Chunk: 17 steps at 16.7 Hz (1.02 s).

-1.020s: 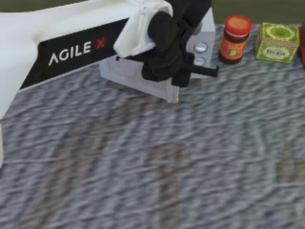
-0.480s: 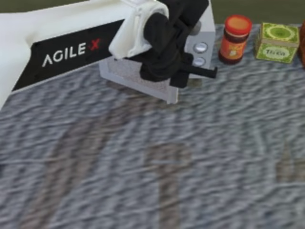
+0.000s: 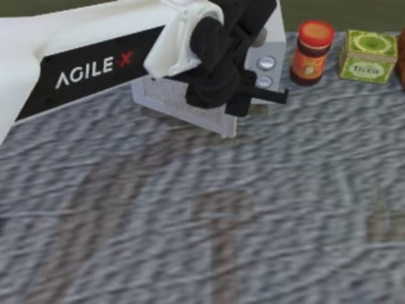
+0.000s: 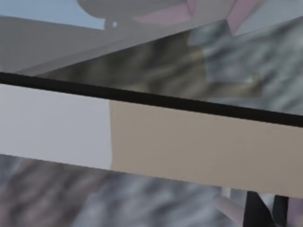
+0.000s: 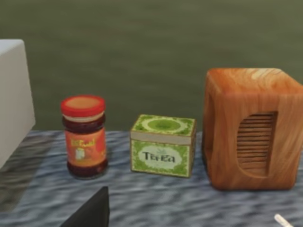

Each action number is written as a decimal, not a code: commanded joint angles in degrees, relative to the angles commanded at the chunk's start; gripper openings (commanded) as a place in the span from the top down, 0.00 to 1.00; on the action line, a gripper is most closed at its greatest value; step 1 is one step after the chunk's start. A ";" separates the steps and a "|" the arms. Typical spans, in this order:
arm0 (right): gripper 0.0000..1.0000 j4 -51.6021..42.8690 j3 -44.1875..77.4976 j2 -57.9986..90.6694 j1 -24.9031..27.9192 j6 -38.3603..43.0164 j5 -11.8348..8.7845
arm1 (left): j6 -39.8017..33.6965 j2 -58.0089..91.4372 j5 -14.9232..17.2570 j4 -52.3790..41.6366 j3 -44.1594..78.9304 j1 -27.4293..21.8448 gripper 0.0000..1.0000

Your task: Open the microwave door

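2 silver knobs (image 3: pixel 266 71) sit on the control strip of the microwave (image 3: pixel 273 38), which stands at the far edge of the bench (image 3: pixel 190 221), a little right of centre in the top view. The microwave door (image 3: pixel 166 96) is swung partly outward from the front, its free edge angled toward the near right and its speckled mesh window visible beside the arm. The left arm reaches in from the left across the oven, and the left claw (image 3: pixel 262 95) is at the door's outer edge, just in front of the knobs; one dark finger (image 3: pixel 272 94) juts to the right there. I cannot tell whether this claw is apart or clamped on the door, since the wrist hides it. The left wrist view shows mostly a close pale panel edged by a dark line.

Right of the microwave stand a red-lidded jar (image 3: pixel 311 52) and a green tea box (image 3: pixel 367 57), with a wooden box (image 5: pixel 248 127) beyond them in the right wrist view. The right arm is out of the top view.
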 joint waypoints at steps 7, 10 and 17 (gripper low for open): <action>0.00 0.00 0.00 0.00 0.00 0.00 0.00 | 0.00 0.00 0.00 0.00 0.00 0.00 1.00; 0.00 0.00 0.00 0.00 0.00 0.00 0.00 | 0.00 0.00 0.00 0.00 0.00 0.00 1.00; 0.00 0.00 0.00 0.00 0.00 0.00 0.00 | 5.30 -4.10 2.64 2.69 -5.98 0.94 1.00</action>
